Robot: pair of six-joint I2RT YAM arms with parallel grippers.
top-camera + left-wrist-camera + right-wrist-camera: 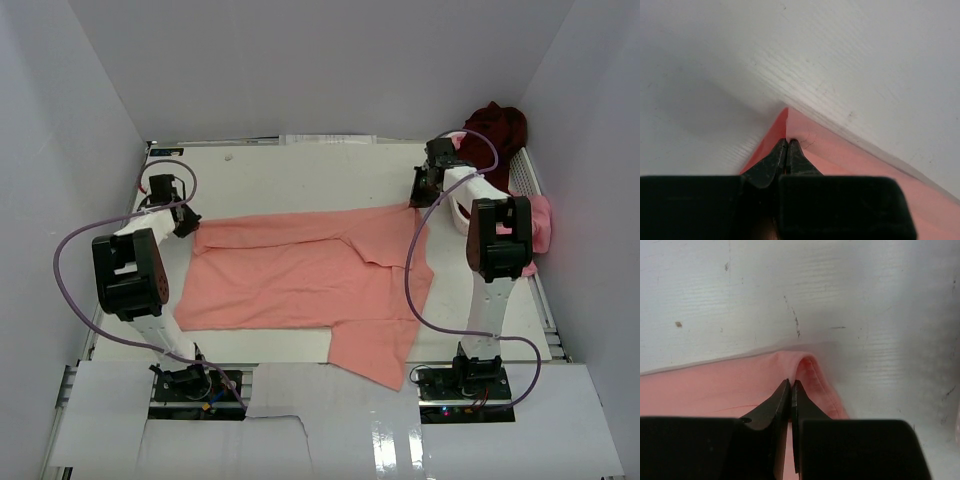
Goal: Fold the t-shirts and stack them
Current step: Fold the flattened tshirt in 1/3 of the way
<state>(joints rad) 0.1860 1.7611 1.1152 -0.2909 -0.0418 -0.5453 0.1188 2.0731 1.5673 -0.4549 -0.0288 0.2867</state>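
A salmon-pink t-shirt (pixel 300 275) lies spread across the middle of the table, one sleeve hanging toward the near edge. My left gripper (pixel 190 222) is at its far left corner. In the left wrist view the gripper (pixel 786 142) is shut on the corner of the cloth (pixel 840 150). My right gripper (pixel 418 195) is at the far right corner. In the right wrist view it (pixel 791 384) is shut on the raised hem of the shirt (pixel 715 390). A dark maroon t-shirt (pixel 497 128) and a brighter pink t-shirt (pixel 540 222) sit bunched at the right.
A white slatted basket (pixel 528 175) stands along the right wall, under the maroon and pink shirts. White walls enclose the table on the left, back and right. Purple cables loop off both arms.
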